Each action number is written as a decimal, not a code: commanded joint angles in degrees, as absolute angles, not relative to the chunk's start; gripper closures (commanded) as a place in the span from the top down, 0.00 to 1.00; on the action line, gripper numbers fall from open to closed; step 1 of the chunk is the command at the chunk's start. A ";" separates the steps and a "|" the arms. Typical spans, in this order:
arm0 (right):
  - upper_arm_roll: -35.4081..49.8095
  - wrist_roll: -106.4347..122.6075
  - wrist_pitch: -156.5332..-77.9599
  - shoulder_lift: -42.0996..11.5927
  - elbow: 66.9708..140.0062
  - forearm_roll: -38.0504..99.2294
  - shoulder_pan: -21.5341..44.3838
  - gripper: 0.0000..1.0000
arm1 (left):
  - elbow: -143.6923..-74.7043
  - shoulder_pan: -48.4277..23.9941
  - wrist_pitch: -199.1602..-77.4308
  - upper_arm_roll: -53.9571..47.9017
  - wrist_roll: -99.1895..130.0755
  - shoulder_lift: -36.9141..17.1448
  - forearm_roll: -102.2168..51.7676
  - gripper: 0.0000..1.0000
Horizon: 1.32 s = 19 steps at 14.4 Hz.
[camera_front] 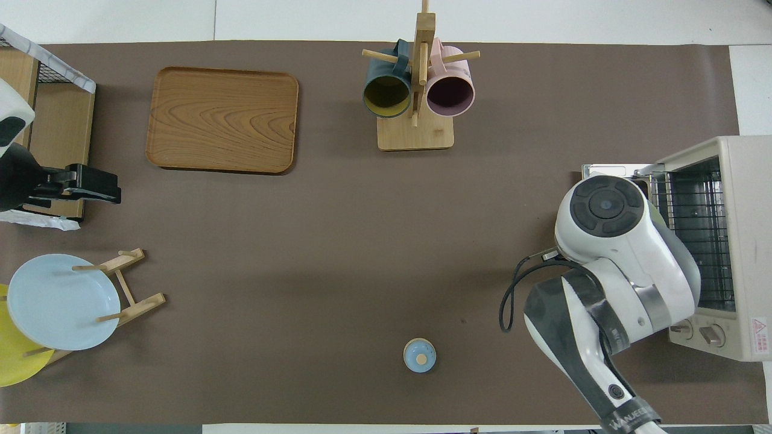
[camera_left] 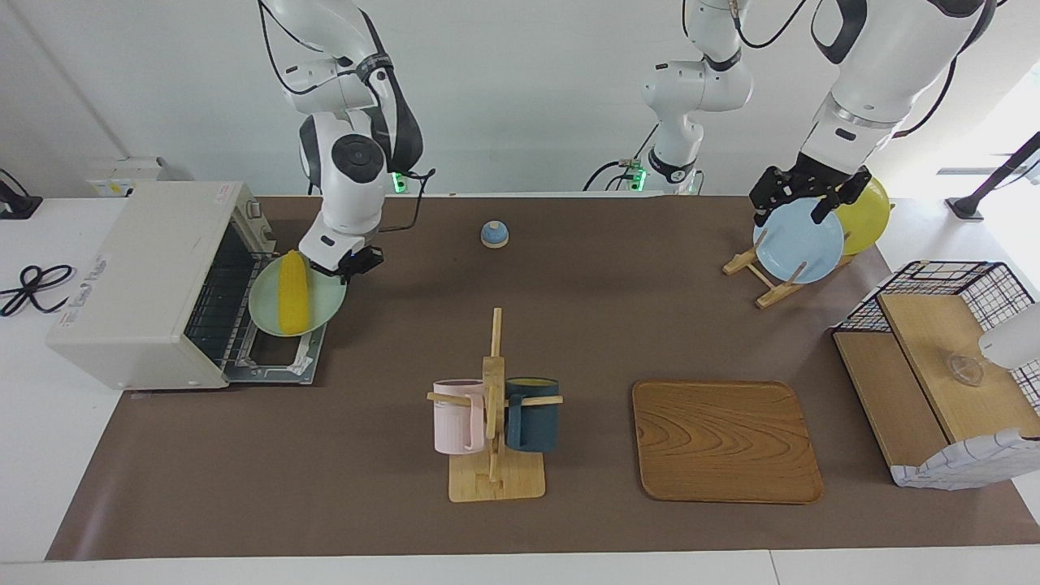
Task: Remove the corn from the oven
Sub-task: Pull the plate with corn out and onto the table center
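The right gripper point(camera_left: 345, 268) is up in the air over the lowered door of the oven point(camera_left: 138, 280), its jaws pressed together on the rim of a pale green plate point(camera_left: 317, 307). The corn point(camera_left: 292, 302) lies lengthwise on that plate, outside the oven's mouth, above the open door. The oven sits at the right arm's end of the table point(camera_left: 325, 487), its wire rack bare and its door folded flat onto the table. In the overhead view the right arm's wrist covers the plate and the corn.

The left gripper point(camera_left: 800, 195) waits high up beside the plate rack point(camera_left: 764, 280) in the table corner near the left arm's base, its jaws spread in empty air, clear of the blue plate point(camera_left: 800, 244) that stands in the rack. A yellow plate point(camera_left: 865, 213) stands in the same rack, nearer the table's end.

A small blue bell point(camera_left: 494, 234) sits near the table edge closest to the robots. A mug stand point(camera_left: 494, 439) with a pink mug point(camera_left: 455, 416) and a dark blue mug point(camera_left: 532, 414) is toward the edge farthest from the robots, and a wooden tray point(camera_left: 723, 443) lies beside it, toward the left arm's end. A wire basket with wooden shelves point(camera_left: 934, 374) stands at the left arm's end of the table
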<state>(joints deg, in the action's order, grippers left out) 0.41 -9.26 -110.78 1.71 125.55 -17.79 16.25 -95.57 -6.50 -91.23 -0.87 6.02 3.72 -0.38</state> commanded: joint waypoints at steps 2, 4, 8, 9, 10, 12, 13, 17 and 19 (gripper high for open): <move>0.79 -18.07 -106.88 2.63 124.45 -18.98 23.18 0.00 | -96.59 -6.68 -92.37 -0.97 6.06 4.22 0.26 1.00; 0.88 -21.70 -105.91 2.72 124.10 -18.90 26.96 0.00 | -96.68 -6.68 -92.29 -0.97 6.06 4.31 0.18 1.00; 1.14 -31.08 -105.56 1.59 121.73 -15.65 35.83 0.00 | -96.68 -6.51 -92.55 -0.97 5.98 4.31 0.18 1.00; 1.14 -33.64 -105.30 -0.16 119.55 -15.12 36.82 0.00 | -96.68 -6.50 -92.64 -0.97 5.89 4.31 0.18 1.00; 1.14 -34.88 -104.34 -1.65 116.92 -14.33 37.70 0.00 | -96.68 -6.42 -92.64 -0.97 5.98 4.31 0.18 1.00; 1.14 -37.86 -102.14 -5.78 110.77 -12.58 40.59 0.00 | -96.68 -6.33 -92.72 -0.97 5.80 4.31 0.26 1.00; 1.23 -41.19 -101.00 -7.71 107.61 -12.48 42.61 0.00 | -96.68 -6.15 -92.72 -0.97 5.71 4.31 0.26 1.00; 1.23 -51.49 -97.20 -22.65 91.95 -13.09 47.99 0.00 | -96.68 -6.06 -92.72 -0.88 5.62 4.31 0.26 1.00; 1.23 -51.68 -100.52 -25.39 90.27 -12.66 48.43 0.00 | -96.68 -6.06 -92.72 -0.88 5.62 4.31 0.26 1.00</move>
